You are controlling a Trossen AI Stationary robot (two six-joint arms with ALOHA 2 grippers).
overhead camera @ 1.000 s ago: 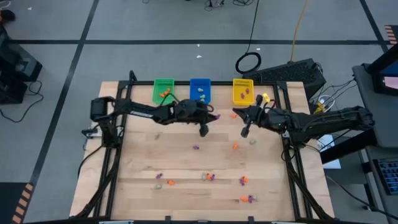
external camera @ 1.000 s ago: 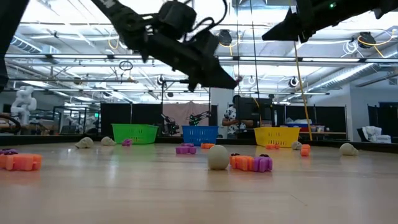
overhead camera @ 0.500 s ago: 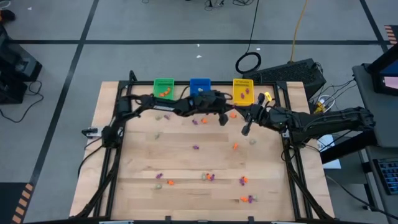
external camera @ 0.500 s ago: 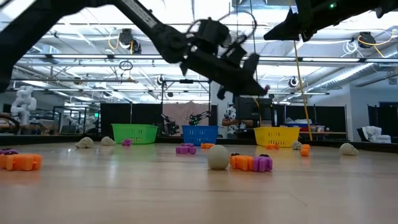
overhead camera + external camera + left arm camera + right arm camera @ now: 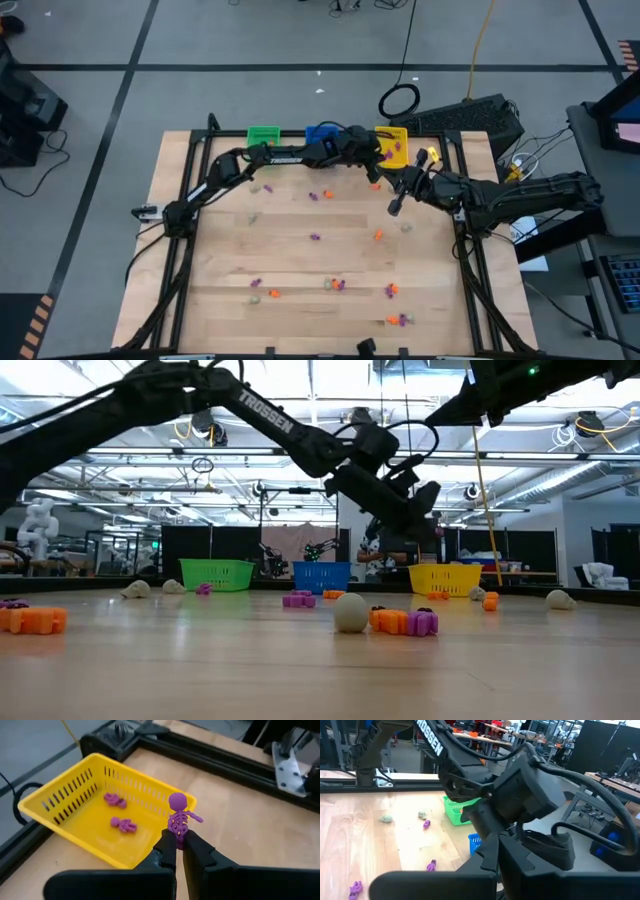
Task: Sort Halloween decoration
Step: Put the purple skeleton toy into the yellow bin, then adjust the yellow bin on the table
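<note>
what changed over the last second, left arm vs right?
The left gripper swung across the back of the table, from in front of the blue bin to the near edge of the yellow bin, shut on a purple skeleton that has not been released. The right gripper stayed parked right of centre. The loose trinkets on the table and the green bin did not move.

Bright, even indoor light from ceiling strips [image 5: 150, 455], seen glaring white in the low view. High view evenly lit, only soft faint shadows under the arms on the table [image 5: 230, 260]. Low view: foreground tabletop blurred. Right wrist view: near arm soft, out of focus. Left wrist view sharp, no glare.
</note>
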